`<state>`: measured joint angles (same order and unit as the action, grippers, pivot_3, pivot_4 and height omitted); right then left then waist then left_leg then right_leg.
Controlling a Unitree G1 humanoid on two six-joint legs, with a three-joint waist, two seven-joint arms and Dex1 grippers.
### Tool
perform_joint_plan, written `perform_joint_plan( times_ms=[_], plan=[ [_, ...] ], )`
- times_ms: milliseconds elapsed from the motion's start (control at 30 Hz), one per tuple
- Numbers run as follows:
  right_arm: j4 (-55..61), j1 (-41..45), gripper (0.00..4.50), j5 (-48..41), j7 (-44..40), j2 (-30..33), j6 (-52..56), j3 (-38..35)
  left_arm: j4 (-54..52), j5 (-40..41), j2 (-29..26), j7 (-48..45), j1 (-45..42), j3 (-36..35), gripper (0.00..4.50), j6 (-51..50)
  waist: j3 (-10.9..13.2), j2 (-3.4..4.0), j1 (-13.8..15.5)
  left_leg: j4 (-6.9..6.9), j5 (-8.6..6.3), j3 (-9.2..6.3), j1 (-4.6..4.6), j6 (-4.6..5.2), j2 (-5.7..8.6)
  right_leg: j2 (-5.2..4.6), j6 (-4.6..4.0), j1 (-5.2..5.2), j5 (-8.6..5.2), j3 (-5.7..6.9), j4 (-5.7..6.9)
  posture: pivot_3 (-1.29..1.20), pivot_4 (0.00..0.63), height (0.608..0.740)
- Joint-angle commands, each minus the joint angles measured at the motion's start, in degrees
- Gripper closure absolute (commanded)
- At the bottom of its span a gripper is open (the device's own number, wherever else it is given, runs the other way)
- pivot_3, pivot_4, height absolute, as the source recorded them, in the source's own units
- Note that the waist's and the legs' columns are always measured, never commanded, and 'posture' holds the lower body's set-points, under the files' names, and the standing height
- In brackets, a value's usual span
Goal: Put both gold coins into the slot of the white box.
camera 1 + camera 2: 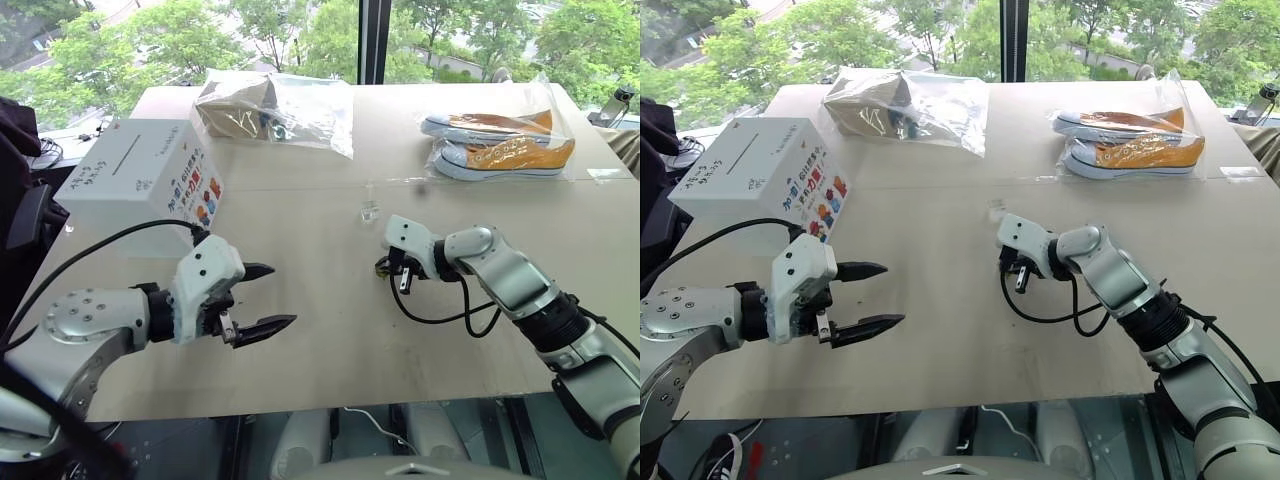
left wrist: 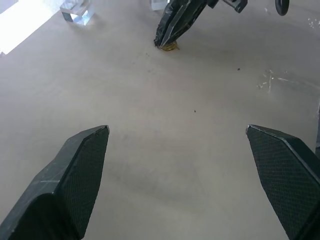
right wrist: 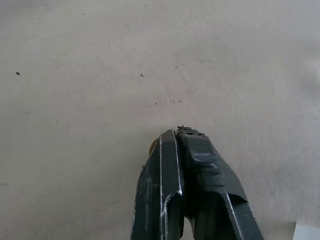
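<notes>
- The right gripper (image 3: 181, 134) is pressed together, its tips down on the surface (image 1: 330, 320) near the middle; a sliver of gold coin (image 2: 170, 48) peeks out beside the tips, most of it hidden behind the fingers, so whether it is pinched or only touched is hard to make out.
- The left gripper (image 1: 268, 298) hangs spread wide and empty, nearer and to the left, well apart from the right one.
- A small clear holder (image 1: 369, 211) lies just beyond the right gripper.
- The white box (image 1: 140, 185) stands at the left edge, the slot (image 1: 122, 157) a thin dark line on its top face.
- At the far side lie a clear bag with a brown item (image 1: 275, 108) and bagged orange sneakers (image 1: 500, 145).
- A second coin cannot be made out.
</notes>
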<state>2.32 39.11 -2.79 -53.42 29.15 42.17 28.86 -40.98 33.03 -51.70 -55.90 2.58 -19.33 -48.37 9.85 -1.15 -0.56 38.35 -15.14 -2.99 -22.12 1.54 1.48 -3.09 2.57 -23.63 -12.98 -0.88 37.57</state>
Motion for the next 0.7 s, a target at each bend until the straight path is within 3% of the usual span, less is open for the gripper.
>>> perform_joint_plan(
  times_ms=[33, 100, 133, 200, 700],
  plan=[
    [-0.57, -0.87, 4.47, -0.83, -1.14, 0.85, 2.22, -1.22, -0.35, 0.93, -0.76, 0.72, -0.36, 0.39, 0.0, 1.3, 0.0, 0.0, 0.0, -0.01, 0.0, 0.0, 0.0, 0.0, 0.0, 0.0, 0.0, 0.0, 0.0, -0.01, 0.0, 0.0, 0.15, 0.74],
    [0.3, -0.63, 4.47, -2.72, -2.03, 0.43, 2.95, -2.43, -0.25, 1.15, -0.68, 1.08, -0.44, 0.48, 0.0, 1.51, 0.01, 0.01, -0.04, -0.01, 0.0, 0.0, -0.04, 0.0, 0.0, 0.0, 0.01, 0.0, 0.01, -0.01, -0.01, 0.0, 0.15, 0.74],
    [0.94, -0.57, 3.95, -2.84, -2.66, 0.9, 2.9, -2.16, -0.23, 1.32, -0.55, 1.3, -0.5, 0.53, 0.0, 1.63, 0.02, 0.01, -0.07, -0.02, 0.0, 0.0, -0.04, 0.0, 0.0, 0.0, 0.01, -0.01, 0.01, -0.01, -0.02, 0.0, 0.15, 0.74],
    [1.1, -0.45, 3.43, -2.19, -3.06, 1.71, 2.54, -1.39, -0.24, 1.47, -0.46, 1.68, -0.57, 0.73, 0.0, 1.78, 0.03, 0.02, -0.12, -0.05, 0.0, 0.0, -0.04, 0.0, 0.0, 0.0, 0.01, -0.02, 0.0, -0.01, -0.03, 0.0, 0.15, 0.74],
    [2.24, -1.24, 3.43, -0.03, -5.07, 2.17, 1.15, 2.08, -0.17, 2.74, -1.22, 2.94, -0.73, 1.26, 0.0, 2.05, 0.03, 0.02, -0.24, -0.15, 0.0, 0.01, -0.03, 0.0, -0.03, 0.02, 0.01, -0.04, 0.0, 0.0, -0.09, 0.0, 0.15, 0.74]
  ],
)
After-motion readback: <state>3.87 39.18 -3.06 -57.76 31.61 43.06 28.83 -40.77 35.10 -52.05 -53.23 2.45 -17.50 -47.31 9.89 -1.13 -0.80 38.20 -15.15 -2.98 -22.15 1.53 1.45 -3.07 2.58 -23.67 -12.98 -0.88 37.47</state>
